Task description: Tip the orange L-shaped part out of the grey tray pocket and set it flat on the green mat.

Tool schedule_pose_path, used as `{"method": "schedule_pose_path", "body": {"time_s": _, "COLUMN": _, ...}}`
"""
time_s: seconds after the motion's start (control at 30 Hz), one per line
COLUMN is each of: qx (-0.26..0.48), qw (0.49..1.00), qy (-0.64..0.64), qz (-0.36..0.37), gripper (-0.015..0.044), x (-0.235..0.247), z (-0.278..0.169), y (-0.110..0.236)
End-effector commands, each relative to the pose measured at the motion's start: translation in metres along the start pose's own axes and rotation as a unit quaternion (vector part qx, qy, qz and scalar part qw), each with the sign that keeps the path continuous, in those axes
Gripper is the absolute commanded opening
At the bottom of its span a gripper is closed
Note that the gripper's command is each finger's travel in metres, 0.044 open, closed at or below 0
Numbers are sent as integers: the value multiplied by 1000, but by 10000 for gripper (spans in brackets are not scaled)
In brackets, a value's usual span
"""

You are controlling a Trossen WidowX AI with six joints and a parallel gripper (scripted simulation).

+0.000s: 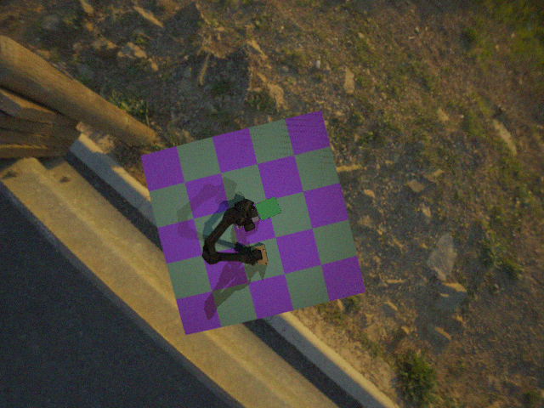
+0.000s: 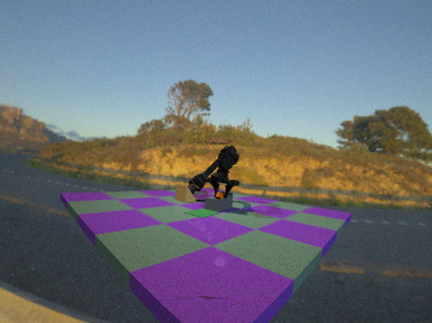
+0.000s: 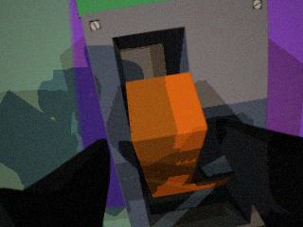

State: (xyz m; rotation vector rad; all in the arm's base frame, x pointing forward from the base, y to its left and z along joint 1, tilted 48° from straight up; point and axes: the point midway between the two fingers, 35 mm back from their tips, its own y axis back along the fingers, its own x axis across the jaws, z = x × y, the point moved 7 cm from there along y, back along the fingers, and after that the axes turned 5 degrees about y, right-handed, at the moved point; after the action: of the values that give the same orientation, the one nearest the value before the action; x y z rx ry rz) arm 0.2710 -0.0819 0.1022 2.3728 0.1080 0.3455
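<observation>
The orange L-shaped part (image 3: 166,118) (image 2: 219,195) is tipped in the pocket of the grey tray (image 3: 227,57) (image 2: 218,204). Its straight end is raised towards the wrist camera, and its L-shaped foot is down at the near end of the pocket. The far end of the pocket (image 3: 147,52) is open and dark. My gripper (image 3: 162,137) (image 2: 220,189) (image 1: 251,218) is open, with one black finger on each side of the part and no grip on it. The green mat (image 3: 118,6) (image 1: 268,207) (image 2: 201,212) lies just beyond the tray. In the top view the arm hides the tray.
The tray and mat sit on a purple and green checkered platform (image 1: 307,246) (image 2: 206,282). The arm's tan base block (image 1: 262,254) (image 2: 184,194) stands behind the tray. Around the platform there is dirt, a kerb and road.
</observation>
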Motion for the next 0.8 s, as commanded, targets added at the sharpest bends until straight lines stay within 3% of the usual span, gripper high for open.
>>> {"method": "schedule_pose_path", "body": {"time_s": 0.0, "qx": 2, "qw": 1000, "qy": -3, "qz": 2, "gripper": 280, "x": -1, "z": 0, "y": -5}}
{"method": "schedule_pose_path", "body": {"time_s": 0.13, "qx": 0, "qw": 1000, "qy": 0, "qz": 0, "gripper": 175, "x": 0, "z": 0, "y": -1}}
{"method": "schedule_pose_path", "body": {"time_s": 0.5, "qx": 0, "qw": 1000, "qy": 0, "qz": 0, "gripper": 102, "x": 0, "z": 0, "y": -1}}
{"method": "schedule_pose_path", "body": {"time_s": 0.63, "qx": 0, "qw": 1000, "qy": 0, "qz": 0, "gripper": 0, "x": 0, "z": 0, "y": -1}}
{"method": "schedule_pose_path", "body": {"time_s": 0.77, "qx": 0, "qw": 1000, "qy": 0, "qz": 0, "gripper": 0, "x": 0, "z": 0, "y": -1}}
